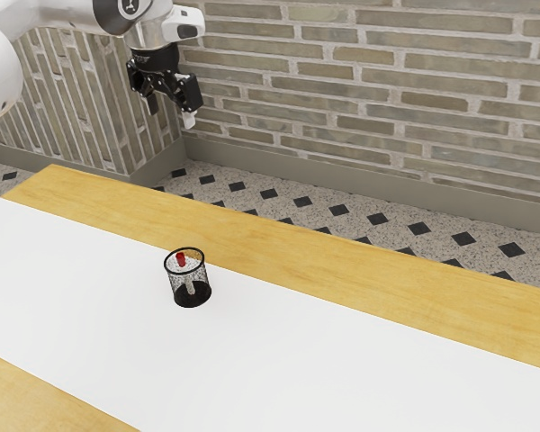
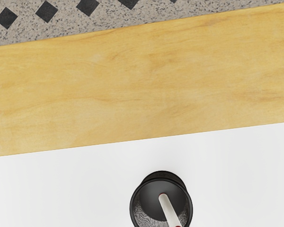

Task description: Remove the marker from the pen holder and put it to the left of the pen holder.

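High over the table, toward the exterior view's upper left, my gripper (image 1: 171,112) is open, its fingers apart with nothing between them. Well below it stands the black mesh pen holder (image 1: 175,281), upright on the white strip. The marker (image 1: 181,259) leans inside, its red end near the rim and its pale body visible through the mesh. From above, in the wrist view, the pen holder (image 2: 132,208) is cut by the lower edge, and the white marker (image 2: 169,211) slants across its inside.
The wooden table (image 1: 279,243) carries a long white strip (image 1: 279,360) under the holder. Its far edge borders the tiled floor (image 1: 342,210), with a brick wall (image 1: 369,99) behind. No other loose objects are visible on the table.
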Action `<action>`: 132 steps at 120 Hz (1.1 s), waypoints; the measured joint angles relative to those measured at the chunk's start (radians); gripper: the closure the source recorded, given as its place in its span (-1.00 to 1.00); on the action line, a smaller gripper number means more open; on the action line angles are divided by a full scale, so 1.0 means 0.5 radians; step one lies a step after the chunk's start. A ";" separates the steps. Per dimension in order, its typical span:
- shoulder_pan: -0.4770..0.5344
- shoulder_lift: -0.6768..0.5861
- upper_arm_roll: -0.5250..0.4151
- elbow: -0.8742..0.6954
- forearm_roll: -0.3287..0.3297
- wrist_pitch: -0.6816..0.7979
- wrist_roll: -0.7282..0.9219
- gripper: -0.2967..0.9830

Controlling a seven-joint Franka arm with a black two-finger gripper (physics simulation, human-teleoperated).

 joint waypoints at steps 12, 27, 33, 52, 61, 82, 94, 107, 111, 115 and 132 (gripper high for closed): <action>0.000 0.000 0.000 0.000 -0.001 0.000 0.000 -0.54; -0.001 0.001 -0.005 0.002 0.003 0.002 0.001 -0.54; 0.003 0.004 -0.048 0.026 0.003 0.005 0.001 -0.54; -0.004 0.247 -0.249 0.048 -0.008 0.170 -0.055 -0.53; -0.003 0.361 -0.285 0.040 -0.056 0.243 -0.147 -0.53; -0.009 0.470 -0.272 -0.110 -0.107 0.386 -0.352 -0.53; -0.011 0.407 -0.147 -0.415 -0.182 0.512 -0.448 -0.53; -0.017 0.374 -0.064 -0.577 -0.238 0.615 -0.549 -0.54; -0.019 0.368 -0.047 -0.623 -0.257 0.637 -0.580 -0.54; -0.020 0.364 -0.029 -0.662 -0.278 0.657 -0.612 -0.54; -0.020 0.333 0.049 -0.751 -0.339 0.714 -0.728 -0.54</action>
